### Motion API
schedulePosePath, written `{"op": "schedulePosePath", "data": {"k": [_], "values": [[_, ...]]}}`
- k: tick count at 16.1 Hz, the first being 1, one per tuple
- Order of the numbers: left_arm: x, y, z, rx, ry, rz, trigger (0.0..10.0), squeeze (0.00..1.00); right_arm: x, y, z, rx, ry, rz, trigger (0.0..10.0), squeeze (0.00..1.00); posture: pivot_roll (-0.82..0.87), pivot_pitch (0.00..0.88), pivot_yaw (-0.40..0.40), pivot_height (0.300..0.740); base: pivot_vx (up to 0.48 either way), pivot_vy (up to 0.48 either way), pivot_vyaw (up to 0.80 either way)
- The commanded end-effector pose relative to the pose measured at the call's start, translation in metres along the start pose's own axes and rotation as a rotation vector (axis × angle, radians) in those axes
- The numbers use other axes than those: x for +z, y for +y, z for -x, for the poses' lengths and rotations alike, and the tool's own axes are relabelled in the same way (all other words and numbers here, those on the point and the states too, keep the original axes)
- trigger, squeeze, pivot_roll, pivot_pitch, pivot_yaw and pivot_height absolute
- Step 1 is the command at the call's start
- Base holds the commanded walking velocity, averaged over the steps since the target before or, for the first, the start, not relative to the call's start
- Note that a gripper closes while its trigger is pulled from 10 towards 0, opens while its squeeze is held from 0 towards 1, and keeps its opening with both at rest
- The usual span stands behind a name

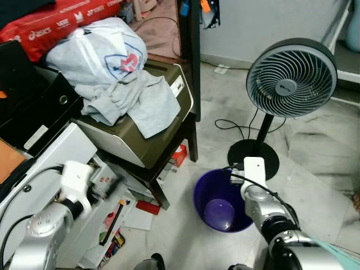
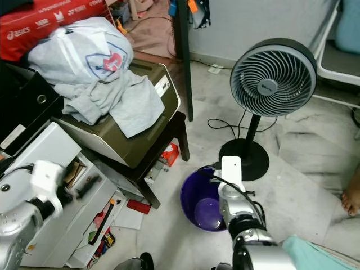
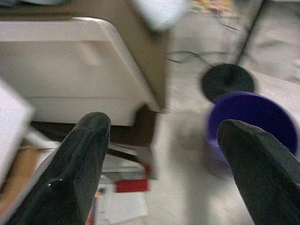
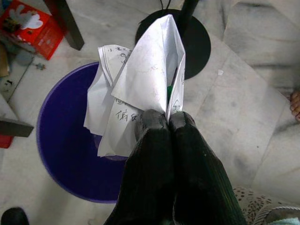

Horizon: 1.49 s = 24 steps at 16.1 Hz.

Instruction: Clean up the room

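Clenched tight, the right gripper [image 4: 165,123] pinches a wad of white paper [image 4: 140,89] with handwriting on it, the fingers pressed together on its lower edge. Paper and gripper hang over the purple bin [image 4: 65,154], which sits on the pale floor [image 1: 315,169] at about six o'clock in the head view [image 1: 222,202]. Its rim lies just beside the black round base of the fan [image 1: 291,79], which stands at two o'clock.

Spread wide and holding nothing, the left gripper [image 3: 164,154] points toward the underside of a dark stool [image 1: 169,169] at nine o'clock, with the bin beyond it. That wrist view is blurred. On the stool rests an olive and cream box [image 1: 140,135], with grey clothes [image 1: 132,98] and a white plastic bag [image 1: 95,53] heaped on top.

Under the stool lie a red carton [image 4: 30,28], a flat red item [image 1: 147,207] and loose papers. A red bag [image 1: 62,19] sits at eleven o'clock. Someone's bare foot [image 2: 351,197] shows at four o'clock on the floor.
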<state>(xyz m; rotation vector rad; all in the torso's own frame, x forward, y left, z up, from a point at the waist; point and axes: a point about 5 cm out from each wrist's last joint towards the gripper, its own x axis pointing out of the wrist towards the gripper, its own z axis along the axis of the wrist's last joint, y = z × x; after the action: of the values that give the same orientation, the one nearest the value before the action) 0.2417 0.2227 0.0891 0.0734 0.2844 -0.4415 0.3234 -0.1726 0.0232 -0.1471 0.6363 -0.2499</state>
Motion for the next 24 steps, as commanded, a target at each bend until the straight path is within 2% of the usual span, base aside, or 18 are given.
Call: {"op": "schedulePosePath", "data": {"k": [1, 6, 8, 12, 18, 21, 24], "values": [[-0.003, -0.002, 0.003, -0.037, 0.024, 0.000, 10.0, 0.00, -0.002, 0.006, 0.001, 0.009, 0.013, -0.018, 10.0, 0.00, 0.00, 0.225, 0.136, 0.740, 0.000, 0.000, 0.00], [-0.003, -0.031, 0.006, -0.259, 0.082, -0.015, 10.0, 0.00, -0.006, 0.005, 0.000, -0.009, 0.037, -0.018, 10.0, 0.00, 0.00, 0.228, 0.137, 0.740, 0.000, 0.000, 0.00], [-0.001, -0.032, 0.006, -0.270, 0.079, -0.021, 10.0, 0.00, -0.007, 0.005, 0.000, -0.008, 0.038, -0.008, 10.0, 0.00, -0.01, 0.230, 0.136, 0.740, 0.000, 0.000, 0.00], [0.008, -0.045, 0.006, -0.314, 0.045, 0.026, 10.0, 0.00, -0.009, 0.006, 0.000, -0.013, 0.042, 0.025, 10.0, 0.00, 0.00, 0.231, 0.137, 0.740, 0.000, 0.000, 0.00], [0.011, -0.045, 0.004, -0.287, 0.035, 0.026, 10.0, 0.00, -0.006, 0.007, -0.001, 0.027, 0.035, 0.047, 10.0, 0.00, 0.00, 0.227, 0.131, 0.740, 0.000, 0.000, 0.00], [0.010, -0.041, 0.010, -0.270, 0.041, 0.022, 10.0, 0.00, 0.013, 0.011, -0.001, 0.055, -0.046, 0.055, 10.0, 0.00, 0.02, 0.233, 0.139, 0.740, 0.000, 0.000, 0.00], [0.010, -0.039, 0.009, -0.264, 0.044, 0.020, 10.0, 0.00, 0.008, 0.014, 0.000, 0.062, -0.034, 0.046, 10.0, 0.00, 0.02, 0.233, 0.141, 0.740, 0.000, 0.000, 0.00]]}}
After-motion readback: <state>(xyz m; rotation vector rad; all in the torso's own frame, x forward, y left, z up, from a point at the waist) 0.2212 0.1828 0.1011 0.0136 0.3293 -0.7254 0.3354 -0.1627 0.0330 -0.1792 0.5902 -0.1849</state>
